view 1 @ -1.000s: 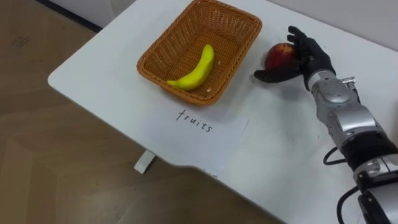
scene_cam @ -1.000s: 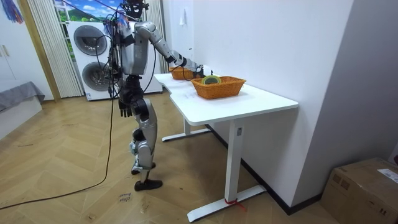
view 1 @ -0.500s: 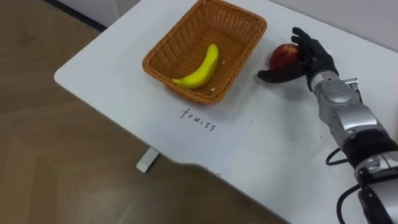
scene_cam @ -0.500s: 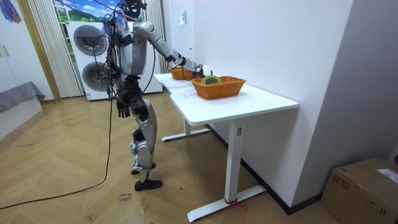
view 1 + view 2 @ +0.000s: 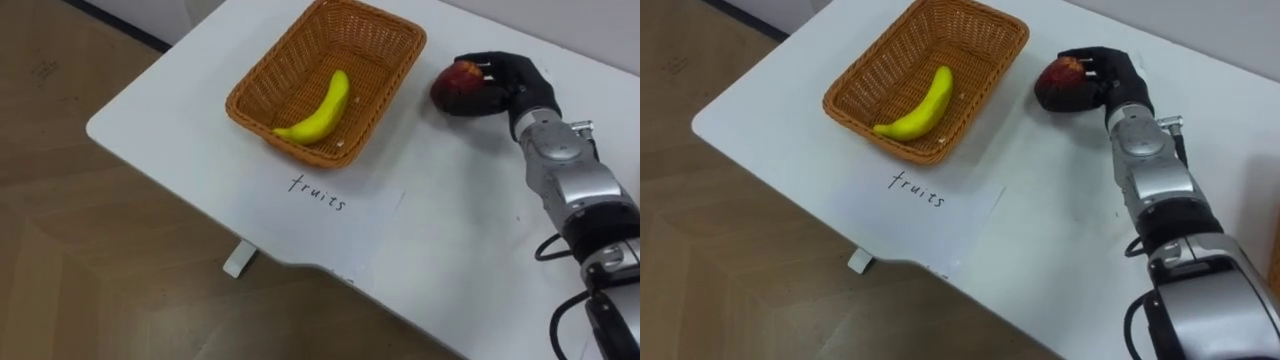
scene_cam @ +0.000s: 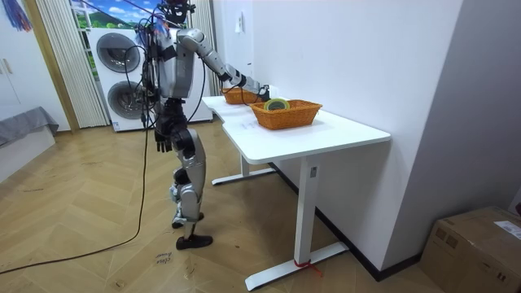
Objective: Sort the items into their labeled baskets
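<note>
A red apple (image 5: pixel 462 80) lies on the white table (image 5: pixel 450 250) just right of the wicker fruit basket (image 5: pixel 392 24). My right hand (image 5: pixel 518 82) is curled round the apple from its right side and top, closing on it. A yellow banana (image 5: pixel 320 108) lies inside the basket. In the right eye view the same hand (image 5: pixel 1116 72) is closing on the apple (image 5: pixel 1058 82). My left hand (image 6: pixel 164 143) hangs by my side in the room view.
A white paper sheet (image 5: pixel 335 215) with a handwritten label lies in front of the basket, near the table's edge. A second wicker basket (image 6: pixel 286 114) holding a round yellow-green item stands further along the table. Washing machines (image 6: pixel 118 69) stand behind me.
My right hand, open beside the apple before, is closing its fingers over and around it. The banana and the basket have not moved.
</note>
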Controlling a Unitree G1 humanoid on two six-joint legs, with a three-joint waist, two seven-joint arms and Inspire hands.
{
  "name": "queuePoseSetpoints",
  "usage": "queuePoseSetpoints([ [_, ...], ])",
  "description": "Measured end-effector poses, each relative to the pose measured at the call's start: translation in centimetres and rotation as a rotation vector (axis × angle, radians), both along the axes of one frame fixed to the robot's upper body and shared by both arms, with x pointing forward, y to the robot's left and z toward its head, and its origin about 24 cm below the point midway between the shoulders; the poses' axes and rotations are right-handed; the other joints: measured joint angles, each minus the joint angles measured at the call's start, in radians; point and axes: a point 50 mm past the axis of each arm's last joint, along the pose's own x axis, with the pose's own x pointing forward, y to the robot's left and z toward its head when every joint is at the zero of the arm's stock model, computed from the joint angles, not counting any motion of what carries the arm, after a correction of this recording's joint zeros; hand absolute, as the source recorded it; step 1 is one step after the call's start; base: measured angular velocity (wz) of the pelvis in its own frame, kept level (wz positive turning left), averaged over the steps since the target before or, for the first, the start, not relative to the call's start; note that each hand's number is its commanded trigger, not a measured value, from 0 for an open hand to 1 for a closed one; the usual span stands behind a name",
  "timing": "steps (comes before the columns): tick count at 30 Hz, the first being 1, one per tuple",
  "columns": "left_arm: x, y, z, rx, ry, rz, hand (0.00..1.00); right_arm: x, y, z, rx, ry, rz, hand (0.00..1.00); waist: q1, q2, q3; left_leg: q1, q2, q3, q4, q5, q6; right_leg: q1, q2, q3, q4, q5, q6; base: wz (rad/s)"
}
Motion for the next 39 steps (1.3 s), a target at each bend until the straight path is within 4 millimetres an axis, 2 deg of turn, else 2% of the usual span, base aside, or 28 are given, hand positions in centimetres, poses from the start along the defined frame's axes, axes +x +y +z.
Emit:
queuePoseSetpoints([
  [12,-0.2,0.0,0.0,-0.002,0.007,-0.001,0.00,-0.3,0.4,-0.9,0.013,0.037,0.034,1.00,0.000,-0.005,-0.0019,0.011,-0.001,0.000,0.008,0.000,0.000,0.018,-0.001,-0.005,0.001,0.000,0.000,0.01],
  [19,-0.6,0.5,0.0,0.010,0.012,0.000,0.00,-0.7,0.8,-1.7,0.005,0.070,0.054,1.00,-0.012,-0.011,-0.0064,0.027,-0.001,-0.003,0.009,0.000,0.000,0.035,-0.002,-0.007,0.002,0.000,0.000,0.00],
  [24,-1.3,1.0,0.1,0.023,0.013,0.003,0.00,-0.3,1.5,-0.7,-0.001,0.040,0.100,1.00,-0.045,-0.022,-0.0162,0.035,-0.002,0.003,0.010,0.000,0.000,0.043,-0.003,-0.003,0.003,0.000,0.000,0.00],
  [27,-1.1,1.2,0.2,0.029,0.006,0.000,0.00,-0.2,1.9,-0.1,-0.001,0.013,0.114,1.00,-0.057,-0.021,-0.0174,0.046,-0.002,0.005,0.008,0.000,0.000,0.055,-0.001,-0.002,-0.001,0.001,0.001,0.02],
  [29,-1.0,1.2,0.4,0.033,-0.005,-0.003,0.00,-0.2,1.9,0.3,0.002,-0.004,0.119,1.00,-0.061,-0.018,-0.0195,0.051,-0.002,0.005,0.006,0.000,0.000,0.060,-0.001,-0.003,-0.001,0.001,0.002,0.00],
  [33,-1.8,1.8,0.4,0.045,0.007,0.033,0.00,-0.3,2.2,1.5,0.022,-0.072,0.129,1.00,-0.086,0.002,-0.0322,0.082,-0.003,0.004,-0.007,0.000,0.001,0.088,-0.003,-0.006,-0.003,0.000,0.003,0.01],
  [39,-3.4,2.4,0.4,0.056,0.035,0.088,0.00,-0.4,2.7,2.9,0.056,-0.146,0.133,1.00,-0.120,0.004,-0.0362,0.158,-0.005,0.004,-0.039,0.000,0.001,0.162,-0.001,-0.004,-0.019,-0.004,0.010,0.00],
])
